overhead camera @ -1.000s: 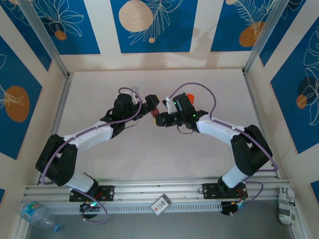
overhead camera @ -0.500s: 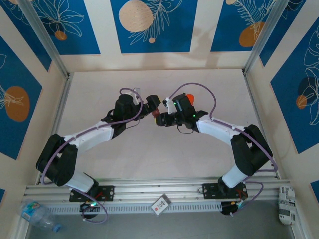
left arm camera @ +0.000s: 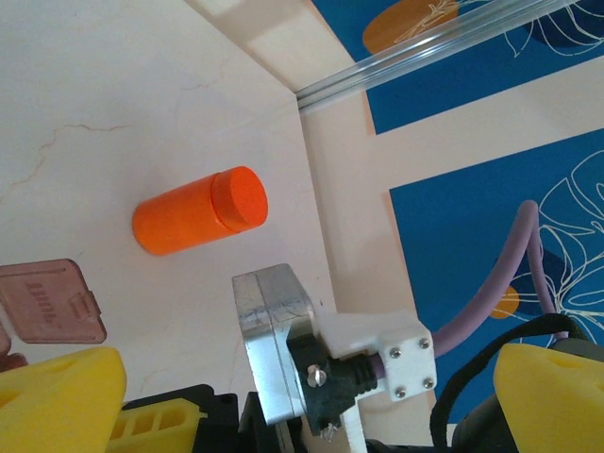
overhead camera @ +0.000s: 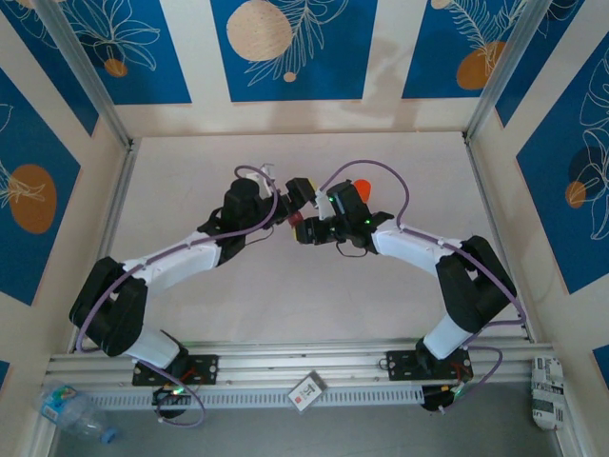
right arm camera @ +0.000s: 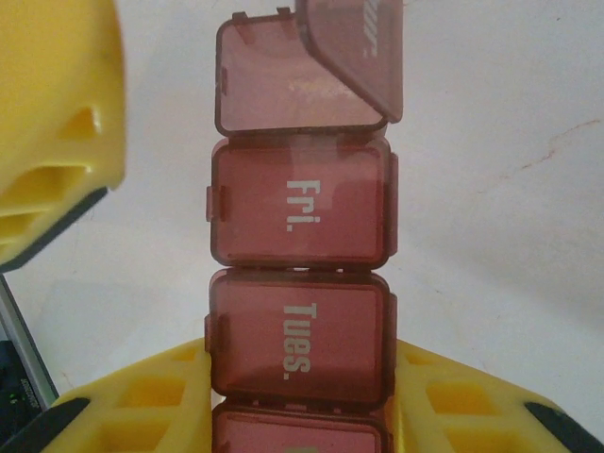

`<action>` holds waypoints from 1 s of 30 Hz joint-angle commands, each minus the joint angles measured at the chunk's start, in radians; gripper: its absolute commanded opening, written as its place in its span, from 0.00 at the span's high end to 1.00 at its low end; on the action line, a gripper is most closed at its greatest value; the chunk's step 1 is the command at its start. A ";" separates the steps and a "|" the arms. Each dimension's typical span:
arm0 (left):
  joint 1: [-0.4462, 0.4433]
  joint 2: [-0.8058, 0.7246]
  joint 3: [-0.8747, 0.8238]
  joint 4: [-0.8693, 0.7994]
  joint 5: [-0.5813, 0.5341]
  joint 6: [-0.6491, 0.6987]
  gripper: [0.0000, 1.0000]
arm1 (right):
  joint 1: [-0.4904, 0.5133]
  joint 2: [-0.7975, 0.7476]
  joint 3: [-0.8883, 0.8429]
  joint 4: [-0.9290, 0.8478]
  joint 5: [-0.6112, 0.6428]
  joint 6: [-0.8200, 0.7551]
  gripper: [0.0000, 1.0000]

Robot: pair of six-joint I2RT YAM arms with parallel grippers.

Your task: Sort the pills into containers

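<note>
Since a second ago, the left gripper (overhead camera: 301, 190) has risen a little and shifted slightly to the right. The right arm has barely shifted.

Both arms meet near the middle of the table, slightly nearer its far edge. The right gripper is clamped on the containers (right arm camera: 297, 222), a dark reddish-brown strip of square compartments joined in a row. In the right wrist view, its yellow fingers (right arm camera: 142, 401) press against both sides of the strip near the compartment marked "Tues." Next comes a closed compartment marked "Fri.", then one with its lid (right arm camera: 354, 47) hinged up. A yellow finger of the left gripper (right arm camera: 52, 123) hangs just beside that open end.

The left gripper's jaws stand wide apart, holding nothing. In its wrist view, an orange bottle (left arm camera: 198, 219) stands upright on the table. From above, the bottle sits just beyond the right gripper, toward the far edge.
</note>
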 commanded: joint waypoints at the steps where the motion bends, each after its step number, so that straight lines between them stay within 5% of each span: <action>1: -0.006 -0.034 0.030 0.004 -0.020 0.010 0.00 | 0.006 0.007 -0.010 0.015 -0.023 0.003 0.75; 20: 0.246 -0.122 -0.052 -0.229 -0.034 0.205 0.00 | 0.020 0.139 0.077 -0.159 0.075 -0.184 0.72; 30: 0.283 -0.119 -0.087 -0.223 -0.015 0.232 0.00 | 0.068 0.222 0.126 -0.194 0.135 -0.246 0.67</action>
